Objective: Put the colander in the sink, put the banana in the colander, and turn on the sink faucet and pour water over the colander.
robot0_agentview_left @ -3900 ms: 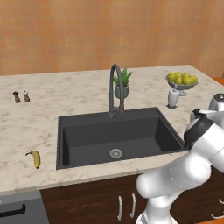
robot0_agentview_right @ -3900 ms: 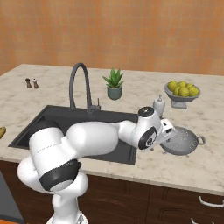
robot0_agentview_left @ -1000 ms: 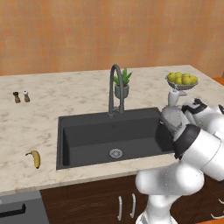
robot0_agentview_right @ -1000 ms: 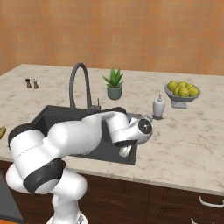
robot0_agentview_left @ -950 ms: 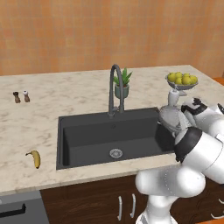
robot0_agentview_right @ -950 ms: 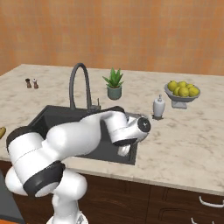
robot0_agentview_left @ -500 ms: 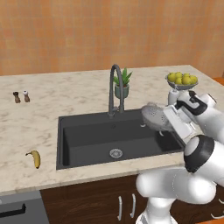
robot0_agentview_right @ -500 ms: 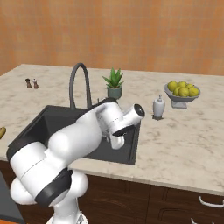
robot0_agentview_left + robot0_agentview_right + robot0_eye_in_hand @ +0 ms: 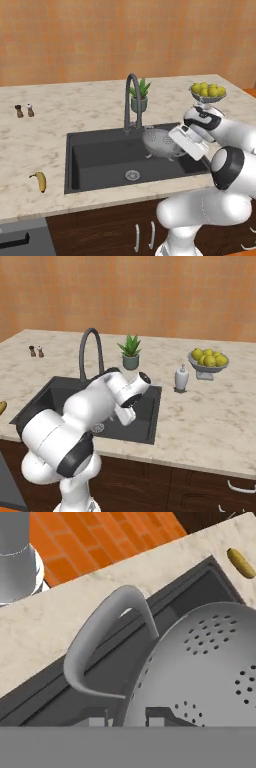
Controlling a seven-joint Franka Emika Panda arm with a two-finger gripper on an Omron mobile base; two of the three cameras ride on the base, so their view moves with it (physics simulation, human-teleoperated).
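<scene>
A: Starting from the left base view, where is the colander (image 9: 161, 143)?

B: It hangs over the right half of the sink (image 9: 100, 160), tilted slightly, with its feet pointing down. The gripper (image 9: 176, 145) meets it at the rim on its right, and the colander is clear of the basin floor. The banana (image 9: 39, 181) lies on the marble counter (image 9: 35, 145) to the left of the sink, near the front edge, well apart from the colander. A grey bowl of fruit (image 9: 207, 93) stands behind the arm, a potted plant (image 9: 139, 96) just behind the faucet, and two small shakers (image 9: 24, 110) far left.

A: And the right base view?

B: The arm's white body bends over the sink (image 9: 145, 406) and covers the colander. The faucet (image 9: 91, 352) arches up behind the arm, the plant (image 9: 130, 352) is to its right, then a white soap dispenser (image 9: 181, 378) and the fruit bowl (image 9: 208, 362). A sliver of the banana (image 9: 2, 407) shows at the left edge.

A: The hand view?

B: The colander (image 9: 205, 672) is close up, one loop handle (image 9: 102, 634) curving out over the sink's dark rim (image 9: 165, 594). The gripper (image 9: 128, 718) has its fingers pressed tight on the colander's rim, right at the base of that handle. The banana (image 9: 241, 563) sits on the counter in the upper right corner.
</scene>
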